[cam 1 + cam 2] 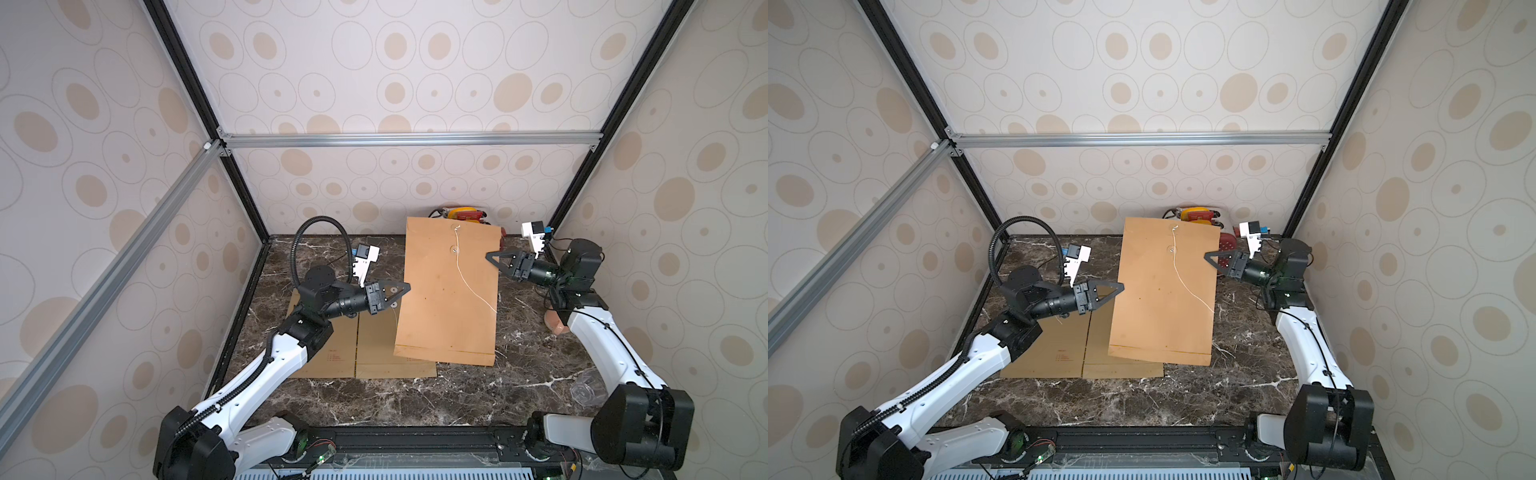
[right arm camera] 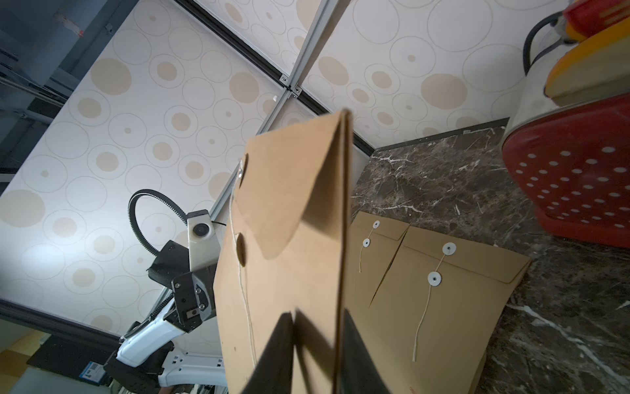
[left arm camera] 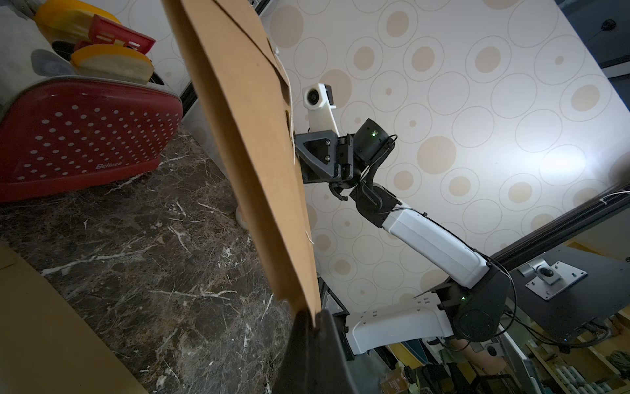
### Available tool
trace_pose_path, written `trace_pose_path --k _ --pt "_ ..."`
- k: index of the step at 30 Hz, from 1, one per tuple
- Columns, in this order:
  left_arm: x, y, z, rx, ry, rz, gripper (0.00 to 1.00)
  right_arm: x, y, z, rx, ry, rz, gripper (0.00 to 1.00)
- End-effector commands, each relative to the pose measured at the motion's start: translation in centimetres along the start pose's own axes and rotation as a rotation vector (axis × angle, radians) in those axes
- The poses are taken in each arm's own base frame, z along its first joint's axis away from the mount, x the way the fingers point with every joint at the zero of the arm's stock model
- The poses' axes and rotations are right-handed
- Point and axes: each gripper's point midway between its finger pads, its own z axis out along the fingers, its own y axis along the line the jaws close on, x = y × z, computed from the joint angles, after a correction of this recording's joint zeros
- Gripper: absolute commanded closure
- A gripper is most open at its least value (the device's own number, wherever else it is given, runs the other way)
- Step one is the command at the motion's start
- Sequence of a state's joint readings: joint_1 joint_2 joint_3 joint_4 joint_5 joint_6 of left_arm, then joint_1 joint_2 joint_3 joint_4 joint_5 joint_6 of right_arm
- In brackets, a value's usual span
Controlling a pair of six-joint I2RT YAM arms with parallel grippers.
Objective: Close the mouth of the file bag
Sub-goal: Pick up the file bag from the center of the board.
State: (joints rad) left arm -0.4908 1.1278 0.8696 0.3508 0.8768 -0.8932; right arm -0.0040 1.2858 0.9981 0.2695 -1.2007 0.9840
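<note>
In both top views the brown file bag [image 1: 449, 291] [image 1: 1167, 291] hangs tilted above the marble table, flap end toward the back wall. My left gripper [image 1: 405, 286] [image 3: 315, 314] is shut on its left edge. My right gripper [image 1: 491, 255] [image 2: 317, 310] has a finger on each side of the right edge, still closing onto the paper. The flap [image 2: 272, 204] is folded over the mouth, its tip lifting slightly. A white string [image 1: 459, 266] hangs loose from the upper button past the lower one, wound on neither.
Two more brown envelopes [image 1: 365, 353] lie flat on the table below the held bag. A red toaster with yellow slices [image 1: 463, 214] [image 3: 85, 136] stands at the back wall. A clear plastic cup [image 1: 586, 390] sits near the right arm's base. Patterned walls enclose three sides.
</note>
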Motion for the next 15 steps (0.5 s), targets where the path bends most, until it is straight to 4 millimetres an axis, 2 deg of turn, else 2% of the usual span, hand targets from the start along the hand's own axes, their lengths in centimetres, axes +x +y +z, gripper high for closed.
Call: trace_pose_path --k 1,4,5,6,8,9,11,13,15 --pt "-0.8 -1.0 -0.1 0.025 -0.009 0.042 1.00 0.0 0.9 0.2 -0.029 0.011 -0.030 0.93" --pt "-0.3 -0.6 -0.1 -0.008 0.030 0.037 1.00 -0.2 1.5 0.0 -0.028 0.004 -0.045 1.00" --pt "-0.1 -0.5 -0.2 -0.019 0.035 0.042 0.94 -0.3 1.9 -0.1 -0.027 0.001 -0.058 1.00" --pt "-0.1 -0.4 -0.4 -0.031 0.038 0.047 0.83 -0.5 2.3 -0.2 -0.025 -0.002 -0.072 1.00" --pt "0.1 -0.2 -0.5 -0.054 0.047 0.050 0.53 -0.6 3.2 -0.3 -0.027 0.001 -0.096 1.00" --pt "0.2 -0.1 -0.7 -0.071 0.052 0.051 0.42 -0.8 3.7 -0.4 -0.032 0.000 -0.108 1.00" --pt "0.0 0.1 -1.0 -0.103 0.053 0.066 0.33 -1.0 4.8 -0.6 -0.047 0.000 -0.127 1.00" --pt "-1.3 0.1 -2.1 -0.151 -0.011 0.099 0.21 -1.2 5.9 -0.7 -0.057 0.001 -0.147 1.00" --pt "-2.7 0.4 -3.3 -0.203 -0.073 0.139 0.15 -1.4 6.7 -0.9 -0.062 -0.004 -0.169 1.00"
